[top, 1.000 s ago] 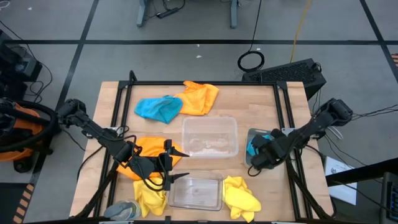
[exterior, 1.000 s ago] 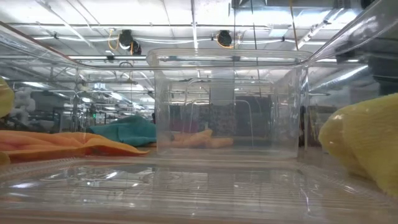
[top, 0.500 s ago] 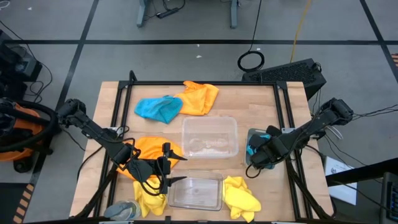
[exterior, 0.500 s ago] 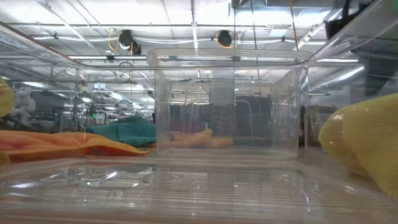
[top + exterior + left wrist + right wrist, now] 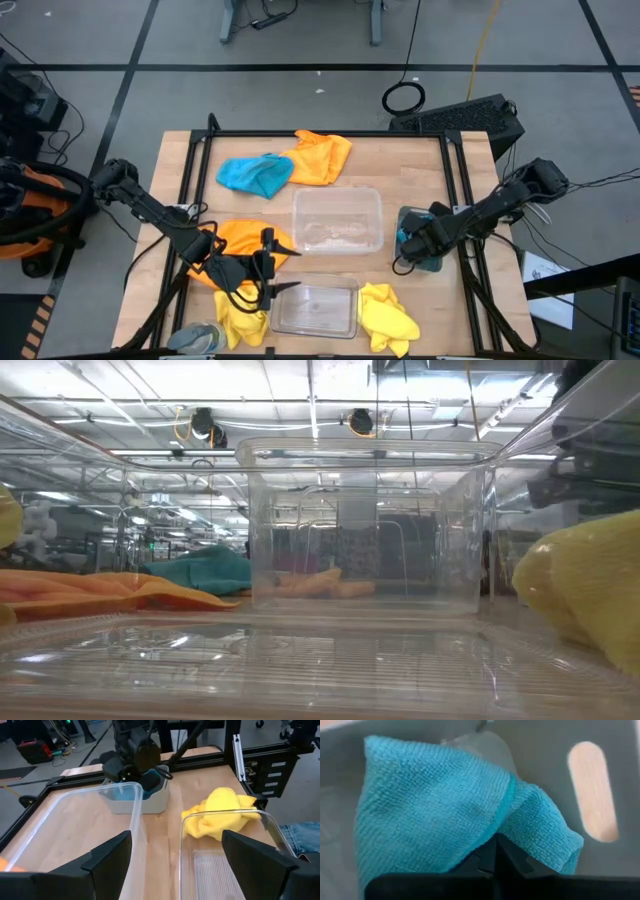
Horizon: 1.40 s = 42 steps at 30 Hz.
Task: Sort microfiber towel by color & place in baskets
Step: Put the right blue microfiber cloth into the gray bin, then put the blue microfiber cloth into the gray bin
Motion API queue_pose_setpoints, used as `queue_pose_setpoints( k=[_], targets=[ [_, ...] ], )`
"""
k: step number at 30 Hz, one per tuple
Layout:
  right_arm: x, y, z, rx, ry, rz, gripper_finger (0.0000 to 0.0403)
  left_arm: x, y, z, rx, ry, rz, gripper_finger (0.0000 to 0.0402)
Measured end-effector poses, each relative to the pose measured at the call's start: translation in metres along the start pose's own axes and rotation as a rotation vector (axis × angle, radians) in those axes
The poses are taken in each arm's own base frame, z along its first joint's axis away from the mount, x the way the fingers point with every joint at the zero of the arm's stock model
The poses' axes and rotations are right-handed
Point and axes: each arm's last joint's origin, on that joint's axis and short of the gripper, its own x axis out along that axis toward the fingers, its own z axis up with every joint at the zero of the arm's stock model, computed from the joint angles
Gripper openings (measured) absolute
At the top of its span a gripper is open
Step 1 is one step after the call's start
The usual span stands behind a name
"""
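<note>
My right jaws (image 5: 412, 243) are pinched shut on a blue towel (image 5: 445, 815), its folds bunched right at the tips in the wrist view, and they sit down inside the narrow greyish basket (image 5: 436, 265) at the right side of the counter (image 5: 420, 165). My left jaws (image 5: 270, 262) stand wide open and hold nothing, hovering between the orange towel (image 5: 240, 237) just behind them and the near clear basket (image 5: 318, 310) just ahead. The risk I see: if I open the right jaws while the cloth is snagged on a tip, the towel could ride back up and out over the rim as I lift; and the basket is light, so a sideways drag could skid it along the counter. On the left, the spread tips are close to the clear basket's rim, and a careless reach could knock it toward the yellow towel (image 5: 388, 314) beyond it. A second yellow towel (image 5: 240, 322) lies just beside the left jaws on the near side, with a small grey thing (image 5: 195, 338) next to it. The other blue towel (image 5: 255, 174) and a second orange one (image 5: 322, 157) lie touching, well apart from both jaws at the far edge. The middle clear basket (image 5: 337, 219) sits between the two arms, with no towel in it.
</note>
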Motion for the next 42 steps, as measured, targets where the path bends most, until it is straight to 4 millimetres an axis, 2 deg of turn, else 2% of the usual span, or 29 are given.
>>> queue_pose_setpoints(
  k=[6, 15, 22, 26, 29, 36, 42],
  targets=[
    [-0.022, 0.004, 0.011, 0.012, -0.012, 0.022, 0.0000, 0.000, 0.001, 0.000, 0.051, -0.004, 0.042, 0.0312],
    [-0.079, 0.009, 0.032, 0.016, -0.034, 0.111, 0.0000, 0.002, 0.006, -0.001, 0.202, 0.019, 0.099, 0.0312],
    [-0.116, 0.021, 0.023, 0.029, -0.103, 0.214, 0.0000, -0.006, 0.018, -0.009, 0.255, 0.119, 0.227, 0.0312],
    [-0.124, 0.027, 0.008, 0.063, -0.166, 0.226, 0.0000, -0.019, 0.030, -0.008, 0.242, 0.145, 0.304, 0.0312],
    [-0.127, 0.035, -0.003, 0.076, -0.275, 0.210, 0.0000, -0.031, 0.046, -0.008, 0.239, 0.177, 0.397, 0.0312],
    [-0.127, 0.072, -0.024, 0.043, -0.575, 0.236, 0.0000, -0.042, 0.116, -0.028, 0.094, 0.460, 0.583, 0.0312],
    [-0.116, 0.104, -0.031, -0.031, -0.680, 0.236, 0.0000, -0.033, 0.167, -0.046, -0.070, 0.655, 0.523, 0.0312]
  ],
)
